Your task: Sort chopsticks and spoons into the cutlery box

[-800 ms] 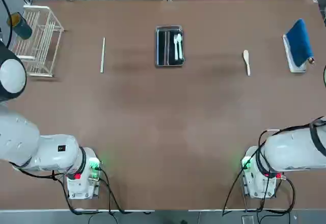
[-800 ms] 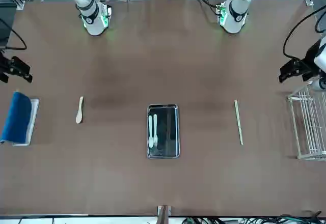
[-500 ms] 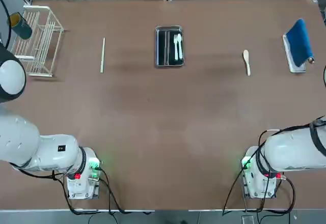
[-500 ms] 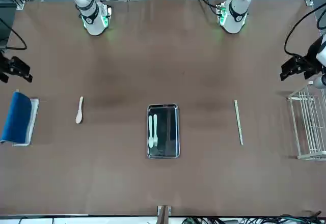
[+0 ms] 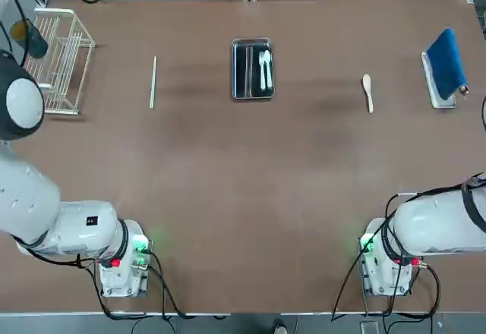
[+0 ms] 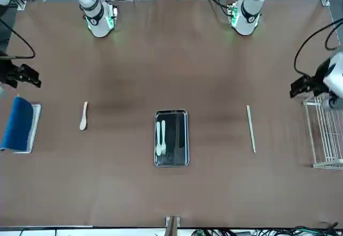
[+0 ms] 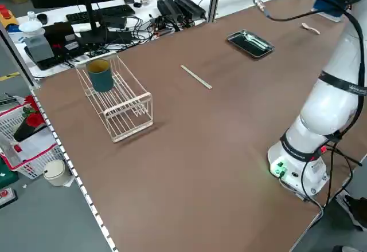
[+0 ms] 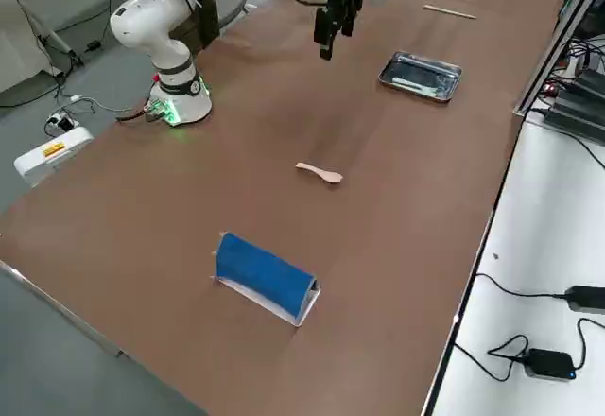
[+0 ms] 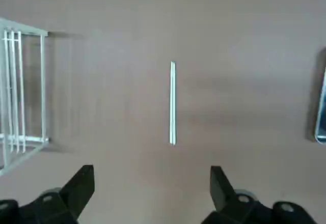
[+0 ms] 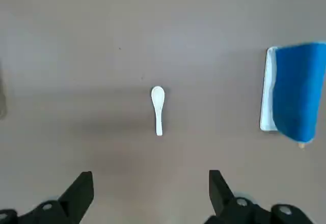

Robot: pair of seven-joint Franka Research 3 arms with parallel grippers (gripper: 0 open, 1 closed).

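Note:
The chopsticks (image 5: 153,82) lie as one slim pale line on the table, between the wire rack and the cutlery box (image 5: 252,69). That shiny metal tray holds a white spoon and a white fork in one compartment. A second spoon (image 5: 367,91) lies alone on the table, between the box and a blue-topped holder. My left gripper (image 9: 152,183) hangs open high above the table, with the chopsticks (image 9: 172,103) just ahead of its fingers. My right gripper (image 10: 150,188) is also open and raised, with the loose spoon (image 10: 158,109) ahead of it. Neither holds anything.
A white wire rack (image 5: 57,61) with a teal cup (image 7: 100,74) in it stands at the far left. The blue-topped holder (image 5: 445,67) sits at the far right. Cables and gear lie beyond the table's back edge.
In the front view my left gripper has moved away from the base and a little inward, beside the rack's corner. The right gripper shifted only slightly. Nothing on the table has moved.

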